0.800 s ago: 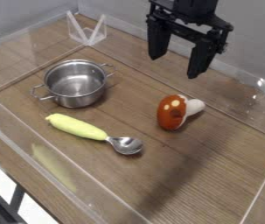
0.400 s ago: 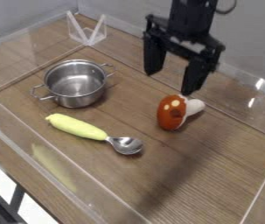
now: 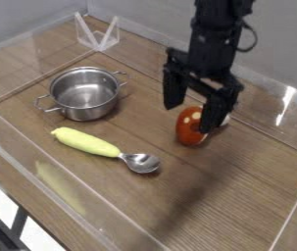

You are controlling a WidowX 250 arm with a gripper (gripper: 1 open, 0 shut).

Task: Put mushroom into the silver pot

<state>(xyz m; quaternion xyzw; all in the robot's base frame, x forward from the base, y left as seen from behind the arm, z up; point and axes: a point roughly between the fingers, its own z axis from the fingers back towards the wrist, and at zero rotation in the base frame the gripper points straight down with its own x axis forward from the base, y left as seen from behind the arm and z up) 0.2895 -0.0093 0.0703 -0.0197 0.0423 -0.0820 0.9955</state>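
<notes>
Nearest to where I stand, a metal spoon (image 3: 109,150) with a yellow handle lies on the wooden tabletop (image 3: 229,206), down and to the left of the end effector, its bowl pointing toward the right and its handle running off to the left. It is well apart from everything else.

Further in, the end effector (image 3: 194,106) points straight down with its two dark fingers spread wide. It has hold of nothing. The mushroom (image 3: 194,126) lies on its side right below it, orange-red cap toward me and white stem poking out to the right behind one finger. The fingers stand on either side of the cap, one at its left and one at its right; I cannot tell whether either touches it.

Off to the left of the end effector, well apart from it, sits the silver pot (image 3: 84,93), upright, with its two small side handles showing.

Beyond that, at the far left corner, a small V-shaped bracket (image 3: 98,37) rests against the clear wall (image 3: 33,44) that rings the tabletop.
</notes>
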